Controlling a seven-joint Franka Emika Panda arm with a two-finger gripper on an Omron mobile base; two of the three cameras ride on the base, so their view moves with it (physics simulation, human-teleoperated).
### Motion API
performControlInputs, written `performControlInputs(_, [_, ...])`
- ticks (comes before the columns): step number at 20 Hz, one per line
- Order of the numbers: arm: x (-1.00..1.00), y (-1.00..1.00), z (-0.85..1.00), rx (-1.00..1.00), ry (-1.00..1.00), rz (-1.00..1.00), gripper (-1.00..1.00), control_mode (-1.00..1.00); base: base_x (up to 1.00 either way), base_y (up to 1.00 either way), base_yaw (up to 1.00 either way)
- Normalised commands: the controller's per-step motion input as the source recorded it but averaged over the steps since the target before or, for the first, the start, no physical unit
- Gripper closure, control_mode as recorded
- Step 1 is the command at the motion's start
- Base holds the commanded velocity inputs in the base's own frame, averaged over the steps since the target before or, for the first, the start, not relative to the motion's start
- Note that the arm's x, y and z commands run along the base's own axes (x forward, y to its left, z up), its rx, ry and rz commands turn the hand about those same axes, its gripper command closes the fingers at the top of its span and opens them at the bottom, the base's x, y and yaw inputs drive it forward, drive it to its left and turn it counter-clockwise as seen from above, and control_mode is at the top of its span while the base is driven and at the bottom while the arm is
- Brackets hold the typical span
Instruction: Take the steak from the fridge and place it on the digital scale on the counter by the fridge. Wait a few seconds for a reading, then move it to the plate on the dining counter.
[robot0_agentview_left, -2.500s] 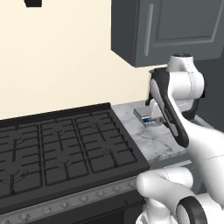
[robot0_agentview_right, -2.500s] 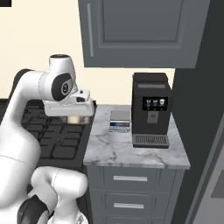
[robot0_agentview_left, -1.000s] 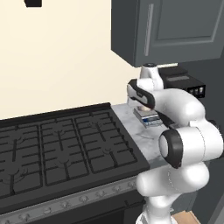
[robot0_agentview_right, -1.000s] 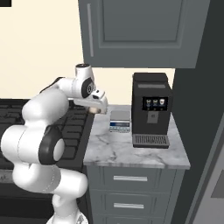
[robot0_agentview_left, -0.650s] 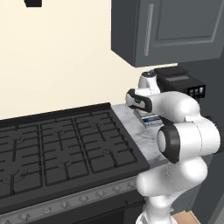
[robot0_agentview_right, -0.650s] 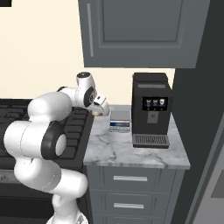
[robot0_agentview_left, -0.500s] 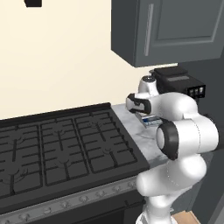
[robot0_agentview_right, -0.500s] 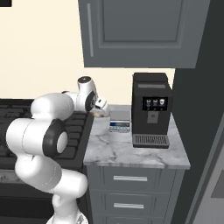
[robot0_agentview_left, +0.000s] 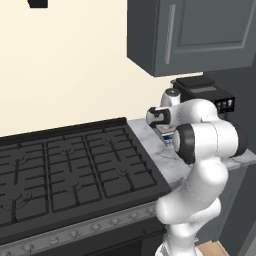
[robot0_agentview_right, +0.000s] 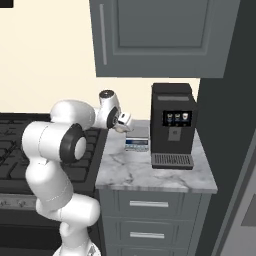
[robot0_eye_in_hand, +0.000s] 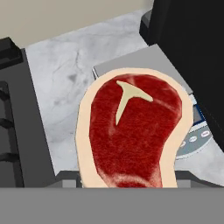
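Left base view: white arm folded over the narrow marble counter (robot0_agentview_left: 150, 137) beside the black stove grates (robot0_agentview_left: 75, 170), wrist sunk low in front of the black coffee machine (robot0_agentview_left: 202, 92); gripper (robot0_agentview_left: 167, 134) mostly masked by the arm's own links, so no telling from here how the jaws stand; a sliver of the digital scale (robot0_agentview_left: 169, 140) peeping out by the elbow.

Right base view: same reach from the other flank, hand tipped down at the counter's back corner, just left of the coffee machine and under the grey wall cabinet (robot0_agentview_right: 155, 37); scale's blue display visible at the front edge of the platform, directly beneath the hand.

Hand view: steak (robot0_eye_in_hand: 131, 131) spread across the middle, red and marbled with a pale T of bone or fat and a tan rim, hanging over the silver platform, near end dropping out of frame where the finger tips should be; probably pinched at that near rim, though the tips themselves are hidden, and whether meat touches platform or hovers just above cannot be told. Coffee machine close on the right, stove edge on the left.

Judged as handling: light, flat, limp and likely slick, so best taken across its thickness at the firmer fatty rim, squeezed gently, and lowered flat rather than dropped
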Motion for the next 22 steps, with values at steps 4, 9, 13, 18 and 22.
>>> performControlInputs(4, [0.42,-0.13,0.0,0.0,0.0,0.0,1.0,-1.0,0.0,0.0,0.0])
performControlInputs(9, [0.16,-0.19,-0.06,0.0,0.01,0.0,1.0,-1.0,0.0,0.0,0.0])
performControlInputs(13, [0.02,-0.14,-0.04,0.0,0.0,0.03,1.0,-1.0,0.0,0.0,0.0])
performControlInputs(18, [0.09,0.0,-0.27,0.0,0.0,0.0,1.0,-1.0,0.0,0.0,0.0])
performControlInputs(22, [0.1,0.0,-0.45,0.0,0.0,0.0,1.0,-1.0,0.0,0.0,0.0])
